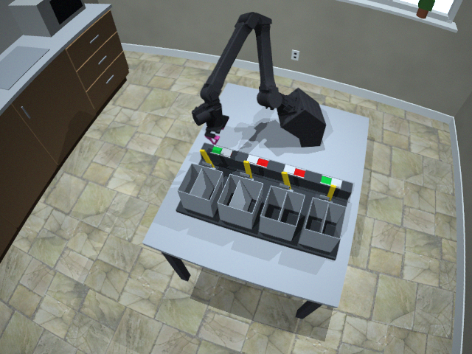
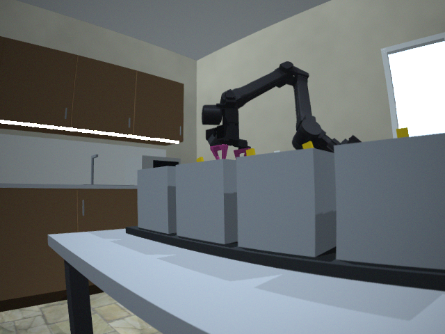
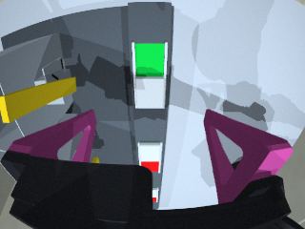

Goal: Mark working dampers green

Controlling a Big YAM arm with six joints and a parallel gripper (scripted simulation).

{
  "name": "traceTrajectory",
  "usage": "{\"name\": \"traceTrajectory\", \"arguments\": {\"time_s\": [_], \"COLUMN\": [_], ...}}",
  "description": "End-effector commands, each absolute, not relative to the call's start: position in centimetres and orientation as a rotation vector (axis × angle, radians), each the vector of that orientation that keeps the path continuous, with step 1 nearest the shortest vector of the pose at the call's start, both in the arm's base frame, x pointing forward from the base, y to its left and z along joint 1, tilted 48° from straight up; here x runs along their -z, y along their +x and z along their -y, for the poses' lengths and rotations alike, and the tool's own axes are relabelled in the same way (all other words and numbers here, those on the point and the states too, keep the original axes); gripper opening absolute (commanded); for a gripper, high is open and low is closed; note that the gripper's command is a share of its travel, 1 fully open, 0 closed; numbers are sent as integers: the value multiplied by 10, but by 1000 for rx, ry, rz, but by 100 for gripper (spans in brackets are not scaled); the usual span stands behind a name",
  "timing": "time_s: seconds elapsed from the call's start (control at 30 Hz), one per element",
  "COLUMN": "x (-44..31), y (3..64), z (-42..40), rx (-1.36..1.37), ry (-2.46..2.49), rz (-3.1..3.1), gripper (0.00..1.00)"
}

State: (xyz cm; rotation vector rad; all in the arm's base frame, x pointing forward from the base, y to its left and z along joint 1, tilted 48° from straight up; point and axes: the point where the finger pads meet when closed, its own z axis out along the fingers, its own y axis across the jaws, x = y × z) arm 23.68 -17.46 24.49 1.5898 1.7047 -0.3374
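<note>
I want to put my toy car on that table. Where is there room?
There's room on the table between the row of dampers' dark base and the edge farthest from the arm. It's crowded between neighbouring dampers, and where the hand hovers near the sliders.

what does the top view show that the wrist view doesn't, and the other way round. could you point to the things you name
Only the top view: the arm's base (image 1: 302, 118), the window plant (image 1: 425, 4) and the green slider at the far right end (image 1: 326, 180).

Only the wrist view: the open gap between both magenta fingers, seen straight on.

Both: the leftmost green slider (image 1: 217, 150) (image 3: 150, 59), its yellow lever (image 1: 206, 158) (image 3: 40, 97) and red on two middle sliders.
</note>
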Motion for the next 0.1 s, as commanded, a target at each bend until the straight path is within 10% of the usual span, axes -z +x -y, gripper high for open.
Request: {"name": "traceTrajectory", "arguments": {"time_s": [0.0,0.07], "x": [-249,-249], "y": [238,238], "z": [174,174], "rx": [333,333], "ry": [1597,1597], "rz": [-1692,-1692], "gripper": [100,100]}}
